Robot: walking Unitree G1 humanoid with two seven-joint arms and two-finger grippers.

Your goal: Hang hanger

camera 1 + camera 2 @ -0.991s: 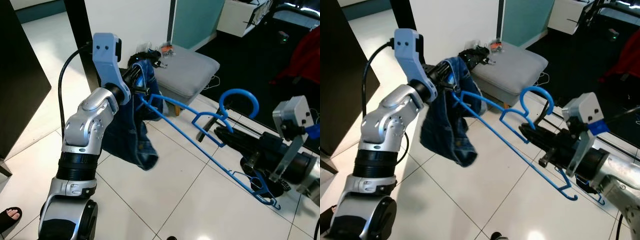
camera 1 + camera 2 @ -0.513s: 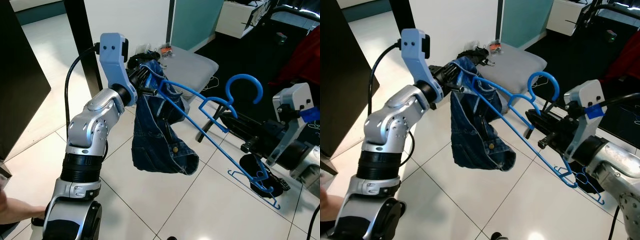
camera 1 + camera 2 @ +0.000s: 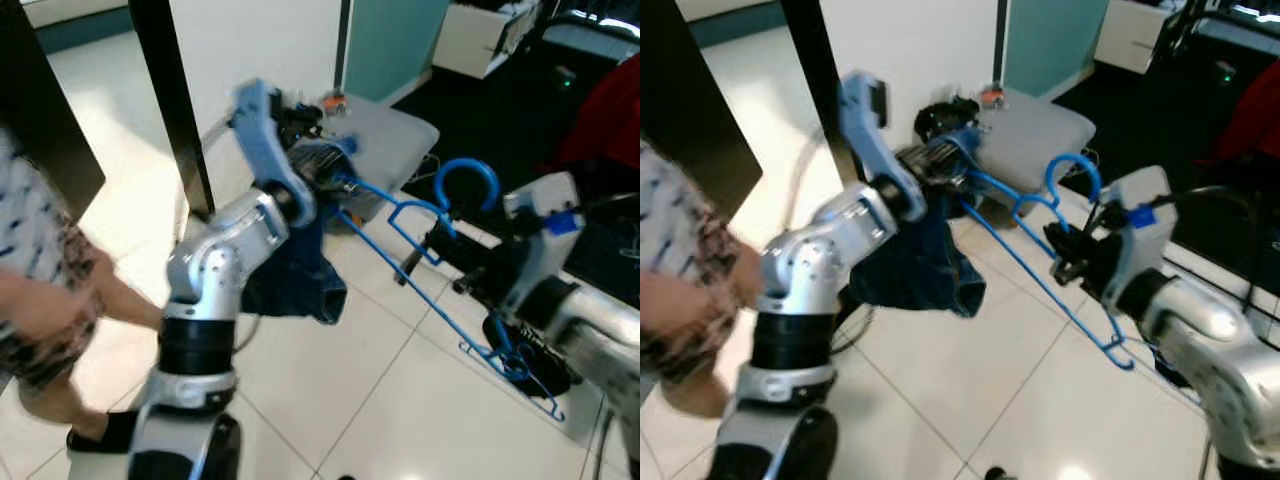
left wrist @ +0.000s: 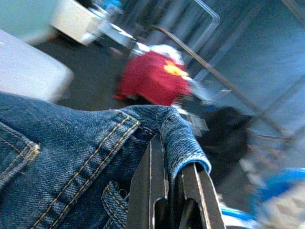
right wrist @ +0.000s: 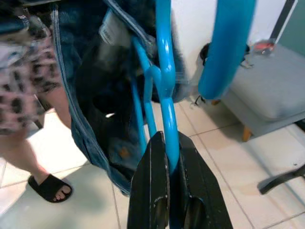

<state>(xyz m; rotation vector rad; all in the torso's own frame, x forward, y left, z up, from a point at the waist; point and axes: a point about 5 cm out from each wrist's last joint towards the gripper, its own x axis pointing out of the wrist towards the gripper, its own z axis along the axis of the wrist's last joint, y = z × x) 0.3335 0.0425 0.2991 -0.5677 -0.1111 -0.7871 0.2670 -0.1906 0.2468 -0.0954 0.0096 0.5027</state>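
Left wrist view shows my left gripper [image 4: 174, 191] with its two black fingers pressed together on the waistband of a pair of blue jeans [image 4: 71, 143]; the denim folds over my fingertips and spreads away to one side of them, orange stitching plain on its seams; past my jaws lie a blurred red garment [image 4: 152, 78] and dark surroundings.

From the head cameras, my left arm is raised in front of me with the jeans [image 3: 295, 275] hanging below the jaws in a loose bundle above the white tiled floor [image 3: 330, 400]; the blue hanger [image 3: 430, 250] runs across from those jaws to my right gripper [image 3: 1065, 255]; its hook [image 3: 465, 185] curls upward just above my right fingers, and its long lower bar slopes down beyond my right arm.

My right wrist camera shows my right gripper [image 5: 169, 191] pinching the hanger's blue neck [image 5: 164, 90] between closed fingers, the thick hook rising just beyond them; the jeans hang on the hanger straight ahead of these jaws; a grey cushioned stool [image 5: 267, 90] stands on the tiles behind.

A person in a patterned garment [image 3: 35, 270] and dark sandals stands close beside my left arm, blurred.
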